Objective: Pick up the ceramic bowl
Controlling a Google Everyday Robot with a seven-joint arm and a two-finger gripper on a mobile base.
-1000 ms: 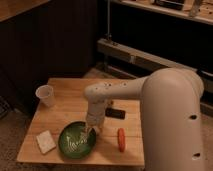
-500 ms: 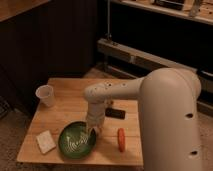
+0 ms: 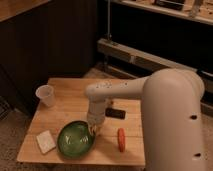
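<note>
The ceramic bowl [image 3: 75, 140] is a wide, glossy dark green bowl with pale reflections inside. It sits near the front edge of the wooden table [image 3: 70, 112], left of centre. My gripper [image 3: 93, 129] hangs down from the white arm [image 3: 165, 105] and is right at the bowl's right rim, touching or almost touching it. The rim under the gripper is partly hidden.
A white plastic cup [image 3: 46, 95] stands at the table's back left. A white sponge-like block [image 3: 46, 142] lies left of the bowl. An orange carrot [image 3: 121, 139] lies right of the bowl, and a black flat object [image 3: 116, 113] lies behind it. Dark shelving stands behind the table.
The arm has shifted only slightly. The gripper stays at the bowl's right rim, and the bowl is in about the same place.
</note>
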